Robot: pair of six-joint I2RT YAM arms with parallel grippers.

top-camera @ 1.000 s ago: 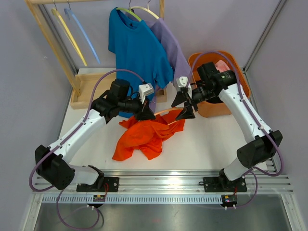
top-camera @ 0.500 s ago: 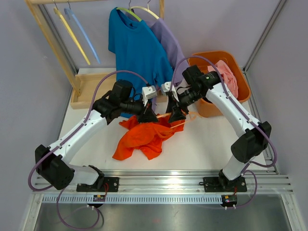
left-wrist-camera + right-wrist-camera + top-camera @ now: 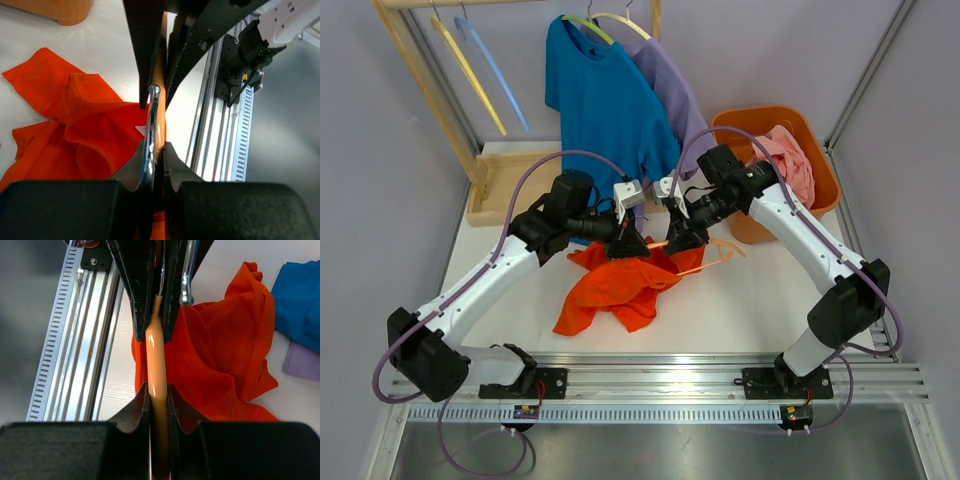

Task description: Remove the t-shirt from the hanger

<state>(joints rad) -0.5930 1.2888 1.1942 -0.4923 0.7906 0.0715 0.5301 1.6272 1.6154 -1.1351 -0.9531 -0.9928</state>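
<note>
A white table [image 3: 760,300] carries the whole scene. At its far left a wooden clothes rack [image 3: 435,95] stands. The left arm [image 3: 485,280] and the right arm [image 3: 810,240] reach in from the near edge and meet over the middle of the table.

A teal t-shirt [image 3: 600,110] hangs from the rack, and a lilac t-shirt [image 3: 675,95] hangs just behind it on its right. An orange tub [image 3: 758,228] sits at the far right with a pink cloth [image 3: 790,160] heaped in it.

The orange t-shirt [image 3: 615,290] lies crumpled on the table near the centre. Its upper folds rise to just beneath the two grippers, and the rest spreads toward the near left. A shallow wooden tray [image 3: 500,215] rests at the foot of the rack. A yellow hanger [image 3: 470,75] and a blue hanger [image 3: 505,85] hang bare on the rail.

The orange hanger [image 3: 725,243] is held above the t-shirt, and one bare arm of it pokes out to the right of the grippers. Whether its other arm is inside the cloth cannot be told.

The left gripper [image 3: 156,150] is closed on the hanger at the base of its metal hook [image 3: 151,120]. The right gripper [image 3: 156,390] faces it nose to nose, its fingers [image 3: 142,400] pressed against both sides of the hanger's bar.
</note>
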